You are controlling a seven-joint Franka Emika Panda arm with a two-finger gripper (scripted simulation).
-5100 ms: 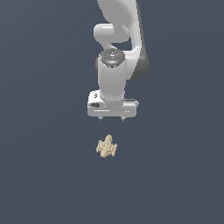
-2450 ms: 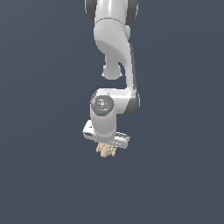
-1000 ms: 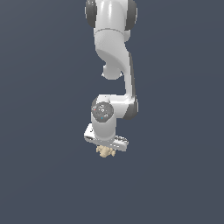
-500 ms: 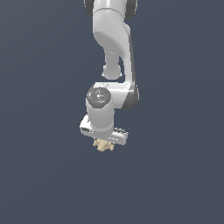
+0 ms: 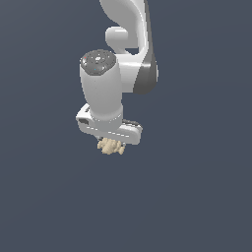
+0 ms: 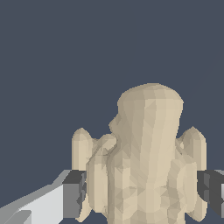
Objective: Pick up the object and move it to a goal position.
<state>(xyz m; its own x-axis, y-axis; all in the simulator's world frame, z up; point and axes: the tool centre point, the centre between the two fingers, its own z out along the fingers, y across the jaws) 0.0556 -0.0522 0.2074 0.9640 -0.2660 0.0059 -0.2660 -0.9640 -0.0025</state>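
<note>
Exterior view: off-arm, looking slightly down at arm, gripper (image 5: 110,142).
Wrist view: close behind fingers (image 6: 73,193).
Shared: object (image 5: 110,146) (image 6: 146,162).

Only a plain dark blue-grey backdrop (image 5: 197,206) fills both views

Arm (image 5: 130,44) enters from the top of the exterior view and reaches down, wrist vertical. Gripper (image 5: 111,143) sits at its lower end, slightly left of centre in the exterior view. Object (image 5: 110,146) is directly under the gripper body, touching it, its lower part sticking out below. Wrist view: object (image 6: 144,166) sits between the two fingers (image 6: 73,193), one pad against each flank, no gap visible either side. Object extends well beyond the pads, away from the camera. Only plain background around and below; whether the object touches a bench can't be told.
</note>
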